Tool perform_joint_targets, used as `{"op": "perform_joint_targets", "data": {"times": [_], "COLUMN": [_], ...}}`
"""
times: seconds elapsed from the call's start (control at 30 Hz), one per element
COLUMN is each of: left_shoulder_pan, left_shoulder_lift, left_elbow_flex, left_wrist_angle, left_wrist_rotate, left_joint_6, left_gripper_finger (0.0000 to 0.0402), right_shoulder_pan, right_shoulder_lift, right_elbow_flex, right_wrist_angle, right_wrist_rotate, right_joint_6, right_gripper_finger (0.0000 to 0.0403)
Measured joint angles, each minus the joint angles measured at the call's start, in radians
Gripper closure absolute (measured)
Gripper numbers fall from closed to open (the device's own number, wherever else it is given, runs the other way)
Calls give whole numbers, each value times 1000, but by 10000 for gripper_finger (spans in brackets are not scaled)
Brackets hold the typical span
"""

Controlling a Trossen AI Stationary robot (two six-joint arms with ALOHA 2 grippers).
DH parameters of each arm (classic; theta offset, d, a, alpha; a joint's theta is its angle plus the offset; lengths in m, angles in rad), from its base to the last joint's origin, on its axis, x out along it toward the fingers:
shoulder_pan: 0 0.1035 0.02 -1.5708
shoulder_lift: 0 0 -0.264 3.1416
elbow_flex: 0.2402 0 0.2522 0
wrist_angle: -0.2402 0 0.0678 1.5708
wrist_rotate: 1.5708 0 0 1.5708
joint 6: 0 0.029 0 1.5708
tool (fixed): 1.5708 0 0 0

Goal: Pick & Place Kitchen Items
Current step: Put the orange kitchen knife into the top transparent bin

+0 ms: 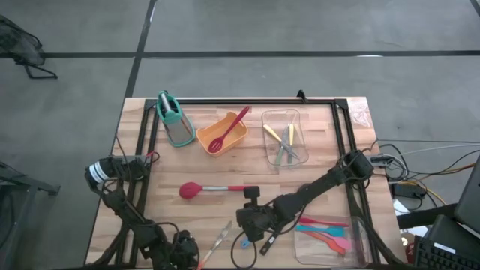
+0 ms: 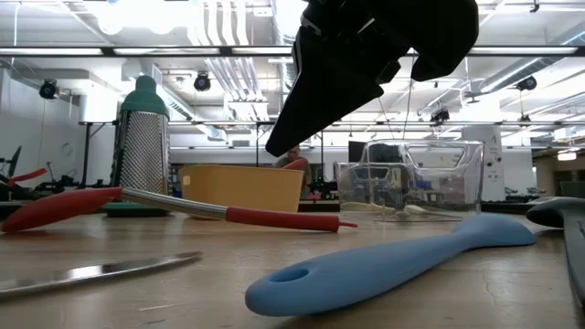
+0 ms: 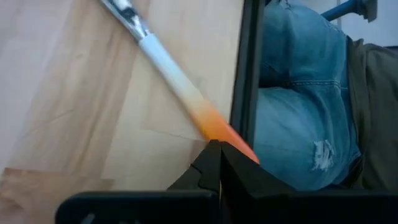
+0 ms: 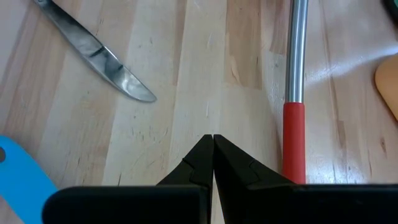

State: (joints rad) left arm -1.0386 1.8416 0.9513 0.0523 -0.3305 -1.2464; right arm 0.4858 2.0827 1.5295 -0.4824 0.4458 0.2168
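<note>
A knife [image 1: 219,238] with a steel blade and a white-to-orange handle lies flat near the table's front edge. My left gripper [image 3: 217,149] is shut, its tips at the handle's orange end [image 3: 219,129]. My right gripper [image 4: 213,138] is shut and hangs above bare wood [image 2: 271,149]. It sits between the red-handled, steel-shafted utensil [image 1: 210,189] and the blue spatula [image 2: 393,260], touching neither. A red spoon [image 1: 229,129] leans in the orange tub [image 1: 238,137]. Yellow and green pieces [image 1: 285,142] lie in the far clear tray. My left gripper has its shut fingertips [image 3: 211,155] right at the orange end of the knife's handle [image 3: 227,138], coming slanting down from the table's left. The fingers hide the meeting place, so I cannot tell whether they touch the handle. The knife lies flat on the wood.
A teal-handled grater [image 1: 174,120] stands at the far left. A clear tray [image 1: 358,244] at the near right holds teal, pink and orange spatulas. A black frame runs along the table's edges. A person in jeans [image 3: 298,106] stands just beyond the front edge.
</note>
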Motion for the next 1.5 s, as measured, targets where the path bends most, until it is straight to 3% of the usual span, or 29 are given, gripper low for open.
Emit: {"op": "perform_joint_targets", "data": {"times": [1.27, 1.5], "left_shoulder_pan": [16, 23], "left_shoulder_lift": [29, 95], "left_elbow_flex": [12, 55], "left_wrist_angle": [60, 87], "left_wrist_rotate": [-61, -56], "left_joint_6": [42, 73], "left_gripper_finger": [396, 395], "right_shoulder_pan": [0, 0], "right_shoulder_lift": [0, 0], "right_elbow_flex": [0, 0], "right_wrist_angle": [2, 2], "right_wrist_rotate": [0, 0], "right_joint_6": [0, 0], "right_gripper_finger": [394, 394]}}
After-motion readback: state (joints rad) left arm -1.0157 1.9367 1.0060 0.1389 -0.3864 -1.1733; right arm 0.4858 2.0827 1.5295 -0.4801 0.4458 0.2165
